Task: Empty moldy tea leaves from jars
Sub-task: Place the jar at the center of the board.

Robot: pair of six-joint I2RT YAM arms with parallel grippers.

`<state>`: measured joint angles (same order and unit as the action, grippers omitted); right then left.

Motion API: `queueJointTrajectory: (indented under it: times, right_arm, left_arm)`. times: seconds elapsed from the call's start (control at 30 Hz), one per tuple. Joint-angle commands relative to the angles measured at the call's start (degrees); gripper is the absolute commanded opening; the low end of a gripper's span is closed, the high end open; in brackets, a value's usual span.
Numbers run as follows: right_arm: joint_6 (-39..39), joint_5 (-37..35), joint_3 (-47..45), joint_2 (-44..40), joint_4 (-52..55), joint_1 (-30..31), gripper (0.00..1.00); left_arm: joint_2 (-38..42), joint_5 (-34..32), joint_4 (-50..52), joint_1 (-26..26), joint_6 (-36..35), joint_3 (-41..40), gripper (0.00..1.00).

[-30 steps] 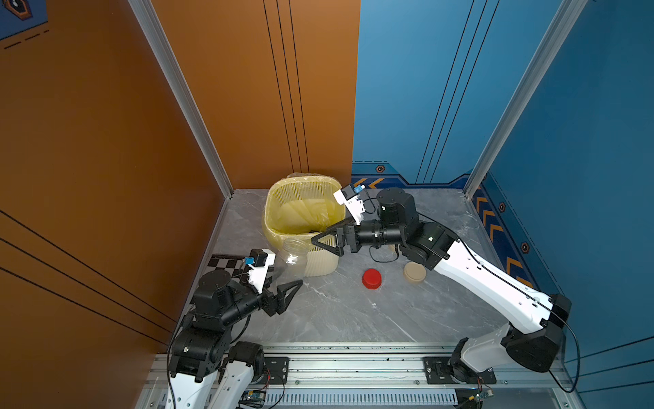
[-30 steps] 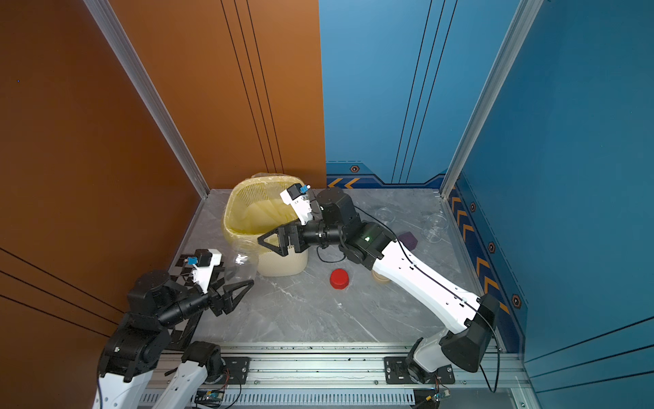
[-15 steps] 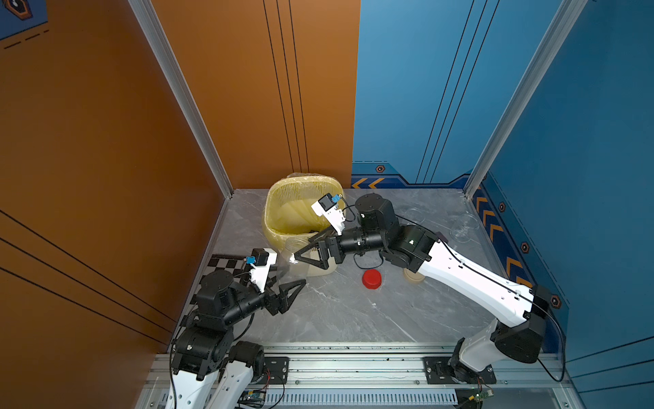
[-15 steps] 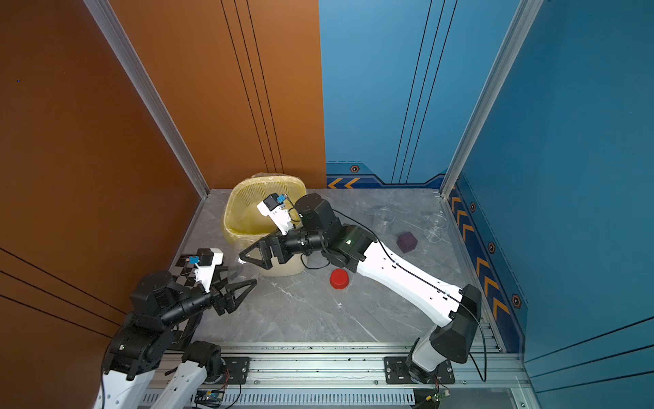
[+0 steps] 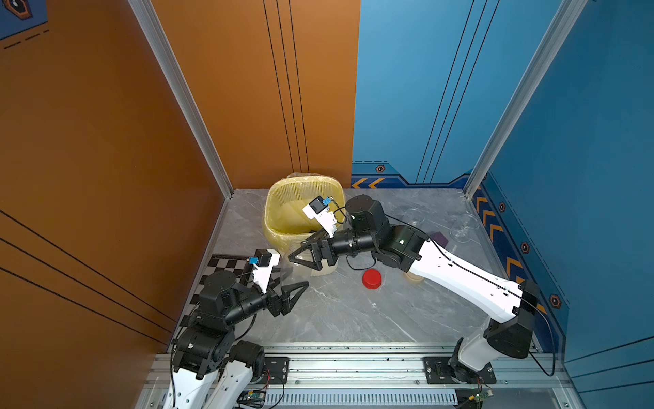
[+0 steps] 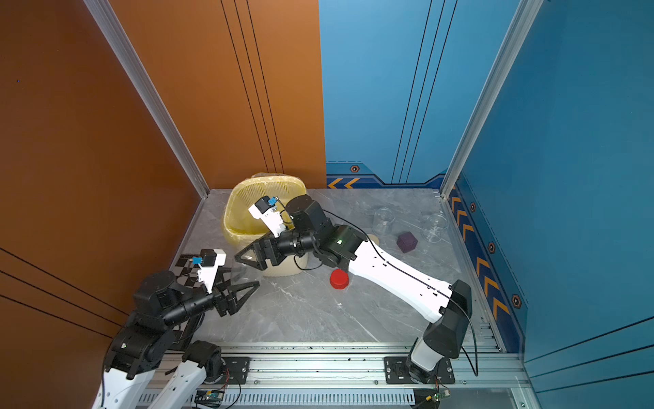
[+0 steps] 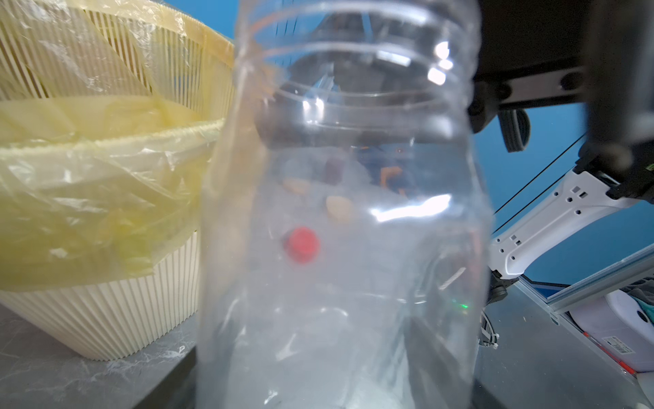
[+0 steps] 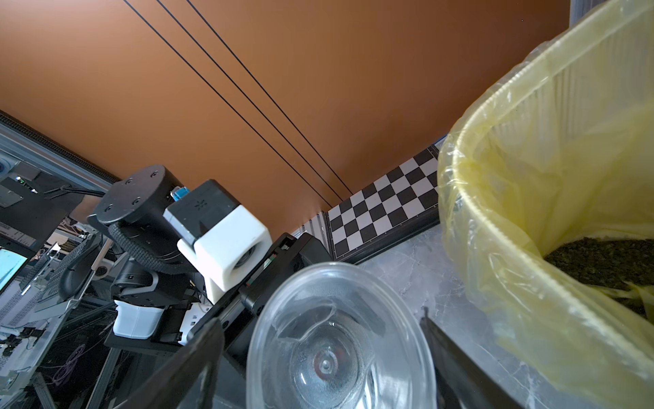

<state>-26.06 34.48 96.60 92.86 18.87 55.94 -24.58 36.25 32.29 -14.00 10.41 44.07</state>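
The left pincer (image 5: pixel 295 295) clasps a clear jar (image 7: pixel 339 212) low on its body. The jar stands upright, mouth up, and the glass is clear right through. The right pincer (image 5: pixel 297 258) hangs at that mouth with its jaws spread wide astride the rim. A gap shows beside one of them, so it has no grip on the jar. The bin (image 5: pixel 270 216) stands just beside the right pincer, and the tea leaves (image 8: pixel 601 262) lie in it as a dark, crumbly heap at the bottom. A red lid (image 5: pixel 371 278) lies on the table back by the right pincer's wrist, apart from both pincers.
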Motion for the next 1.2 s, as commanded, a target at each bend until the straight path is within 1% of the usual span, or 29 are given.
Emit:
queueJointTrajectory:
  times: [0.0, 0.2, 0.33, 0.4, 0.47, 0.53, 0.57, 0.6, 0.67, 0.97, 1.17]
  right_arm:
    - [1.17, -0.51, 1.62, 0.37, 0.16, 0.39, 0.77]
    - [2.36, -1.45, 1.44, 0.35, 0.58, 0.82, 0.62]
    - [3.3, -2.49, 1.05, 0.09, 0.72, 1.19, 0.56]
    - [3.43, -2.57, 1.05, 0.18, 0.65, 1.29, 0.54]
    - [3.48, -2.32, 1.27, 0.22, 0.7, 1.44, 0.5]
    - [3.48, -2.38, 1.31, 0.34, 0.67, 1.45, 0.49]
    - [3.55, -2.4, 1.26, 0.31, 0.67, 1.43, 0.49]
    - [3.63, -2.48, 1.25, 0.26, 0.59, 1.45, 0.49]
    - [3.65, -2.49, 1.4, 0.19, 0.69, 1.45, 0.48]
    - [3.83, -2.86, 1.4, -0.07, 0.87, 0.58, 0.48]
    - [5.2, -2.14, 1.44, -1.68, 3.6, -2.9, 0.49]
  left_arm:
    - [0.06, -0.17, -2.15, -0.53, 0.67, -0.91, 0.7]
    - [0.22, -0.64, -2.2, -0.59, 1.17, -1.28, 0.71]
    - [0.69, -1.01, -2.15, -0.58, 1.36, -1.74, 0.72]
    - [1.02, -1.09, -2.14, -0.59, 1.54, -1.93, 0.74]
    - [1.26, -1.22, -2.15, -0.59, 1.63, -2.04, 0.76]
    - [1.43, -1.28, -2.18, -0.59, 1.88, -1.96, 0.81]
    - [1.46, -1.67, -2.18, -0.57, 2.17, -1.92, 0.85]
    - [1.57, -2.06, -2.18, -0.59, 2.45, -1.9, 0.91]
    - [1.66, -2.7, -2.12, -0.55, 2.77, -1.88, 0.99]
    - [3.14, -2.04, -2.06, -0.59, 2.76, -1.24, 0.98]
    - [5.86, -0.37, -2.06, -0.59, 3.79, -2.87, 0.98]
